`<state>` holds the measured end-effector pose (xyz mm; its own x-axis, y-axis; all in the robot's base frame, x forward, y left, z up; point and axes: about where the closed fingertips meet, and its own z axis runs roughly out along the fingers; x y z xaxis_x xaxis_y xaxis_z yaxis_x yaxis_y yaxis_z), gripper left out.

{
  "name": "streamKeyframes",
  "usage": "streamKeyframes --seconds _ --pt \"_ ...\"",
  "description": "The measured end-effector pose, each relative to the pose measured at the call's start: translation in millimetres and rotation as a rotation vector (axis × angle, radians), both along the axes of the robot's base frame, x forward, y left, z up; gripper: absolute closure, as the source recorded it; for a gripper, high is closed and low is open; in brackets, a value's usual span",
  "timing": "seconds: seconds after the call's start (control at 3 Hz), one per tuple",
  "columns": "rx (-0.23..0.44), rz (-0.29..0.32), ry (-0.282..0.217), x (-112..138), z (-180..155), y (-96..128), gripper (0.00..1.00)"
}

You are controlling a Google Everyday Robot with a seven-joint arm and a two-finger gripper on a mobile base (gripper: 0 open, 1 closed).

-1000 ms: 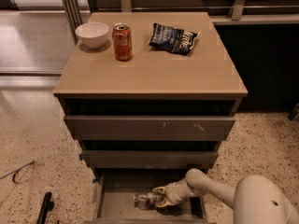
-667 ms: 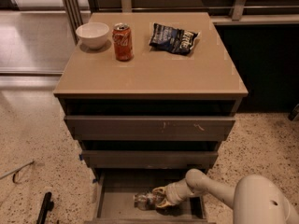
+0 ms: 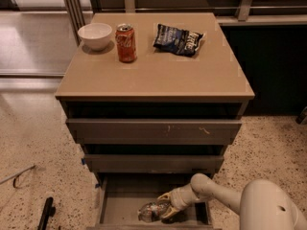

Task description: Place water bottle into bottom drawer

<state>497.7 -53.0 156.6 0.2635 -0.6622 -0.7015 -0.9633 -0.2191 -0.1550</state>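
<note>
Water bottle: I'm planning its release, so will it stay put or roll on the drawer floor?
Probably rolls a little: the water bottle lies sideways at the end effector, low in the flat-floored bottom drawer. Its crinkled clear plastic suggests light and squashy.

Dim, top-lit scene.
Glare washed the glossy floor [image 3: 33, 42] far above the jaws; the gripper [image 3: 165, 207], open around the clear crinkled plastic bottle [image 3: 149, 211], sat shadowed in the grey bottom drawer [image 3: 122, 202].

Clear crinkled water bottle [image 3: 149, 211] on side in open bottom drawer [image 3: 111, 210]; end effector [image 3: 166, 206] at one end.
</note>
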Motion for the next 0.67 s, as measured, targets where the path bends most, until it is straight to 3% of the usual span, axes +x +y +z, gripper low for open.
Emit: streamKeyframes --seconds 0.33,0.67 --pt "0.0 0.0 0.0 0.0 0.0 0.0 0.0" --pt "0.0 0.0 0.0 0.0 0.0 0.0 0.0"
